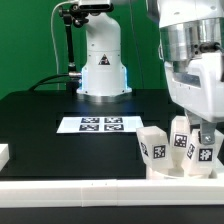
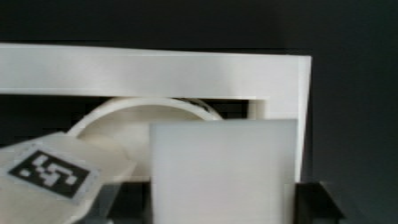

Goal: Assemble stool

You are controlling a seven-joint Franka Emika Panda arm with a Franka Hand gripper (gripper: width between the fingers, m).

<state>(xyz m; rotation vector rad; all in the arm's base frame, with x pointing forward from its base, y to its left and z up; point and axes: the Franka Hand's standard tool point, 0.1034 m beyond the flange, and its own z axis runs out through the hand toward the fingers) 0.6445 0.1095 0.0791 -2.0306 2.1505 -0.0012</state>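
- Nearest of all, a long white rail (image 1: pixel 60 188) runs along the front edge of the black table (image 1: pixel 30 120).
- Just behind the rail, toward the exterior view's right, the stool parts stand bunched together: a leg (image 1: pixel 152 147) with a black-and-white tag on its face stands a little to the left of the others.
- Next to it a second leg (image 1: pixel 180 140) and a third leg (image 1: pixel 206 153) rise side by side, both tagged, both roughly upright.
- The gripper (image 1: pixel 207 131) comes down from above onto this cluster, and its jaws are about half open, clamped on the third leg as best I can judge from this side.
- In the wrist view a plain white block (image 2: pixel 222 165) fills the space between the dark fingers (image 2: pixel 338 200), which fits a closed grip on that leg.
- Behind the block in that same view sits the round seat (image 2: pixel 128 118), partly hidden, with a tagged leg (image 2: pixel 50 178) tilted across its edge and a white rail (image 2: pixel 151 70) beyond it.
- Farther back on the table, near the middle, lies the flat marker board (image 1: pixel 100 124) with its two rows of tags.
- Farthest away stands the arm's white base (image 1: pixel 102 60), before a green backdrop (image 1: pixel 30 40).
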